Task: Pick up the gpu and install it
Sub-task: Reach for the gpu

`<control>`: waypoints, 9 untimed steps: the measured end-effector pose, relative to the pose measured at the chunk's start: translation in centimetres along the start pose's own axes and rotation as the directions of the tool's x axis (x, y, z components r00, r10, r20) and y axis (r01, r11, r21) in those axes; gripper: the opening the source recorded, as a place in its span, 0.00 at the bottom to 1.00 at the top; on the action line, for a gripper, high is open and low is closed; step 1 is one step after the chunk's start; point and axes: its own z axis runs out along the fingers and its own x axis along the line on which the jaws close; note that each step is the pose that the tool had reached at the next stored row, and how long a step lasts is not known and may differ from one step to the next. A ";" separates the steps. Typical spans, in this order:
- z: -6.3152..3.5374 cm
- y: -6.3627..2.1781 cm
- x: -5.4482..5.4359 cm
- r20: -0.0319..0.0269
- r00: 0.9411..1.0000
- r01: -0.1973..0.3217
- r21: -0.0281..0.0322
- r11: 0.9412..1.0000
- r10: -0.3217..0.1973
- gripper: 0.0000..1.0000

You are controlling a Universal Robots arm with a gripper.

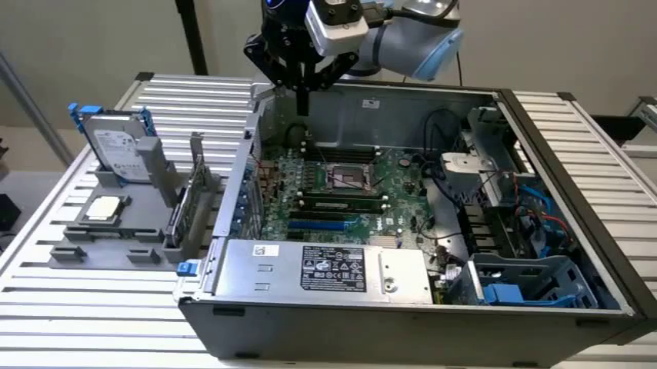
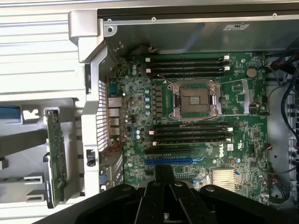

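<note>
Slatted table (image 1: pixel 601 154) carried everything. Open PC case (image 1: pixel 308 327) lay on its side with the lid off, so the motherboard (image 1: pixel 355 196) faced up, probably for top-down access. In the exterior view a gray holder (image 1: pixel 113 247) sat at 9 o'clock of the case, just beside its wall. Hard drive (image 1: pixel 115 150) stood upright at the holder's 12 o'clock end.

The gpu (image 1: pixel 191 204) stood on its long edge in the holder, near the case wall and untouched. It was likely parked upright so its top edge stayed free to pinch. Gripper (image 1: pixel 303 101) hung over the case's 11 o'clock area, well apart from the gpu, fingers pressed together with nothing between them. CPU chip (image 1: pixel 106 207) lay flat at 9 o'clock of the gpu. Blue slot (image 2: pixel 168 161) on the motherboard was empty.

Room: open air above the gpu, with the case wall's edge close at its 3 o'clock. Judged: pick not yet done.
</note>
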 end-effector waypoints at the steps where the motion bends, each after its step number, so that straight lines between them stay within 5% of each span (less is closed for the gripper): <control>1: 0.00 0.00 0.0 0.000 1.000 0.000 0.000 1.000 0.000 0.00; 5: -0.03 -0.06 0.4 0.000 1.000 0.000 0.000 1.000 0.000 0.00; 9: -0.07 -0.53 2.1 0.000 1.000 0.000 0.000 1.000 0.000 0.00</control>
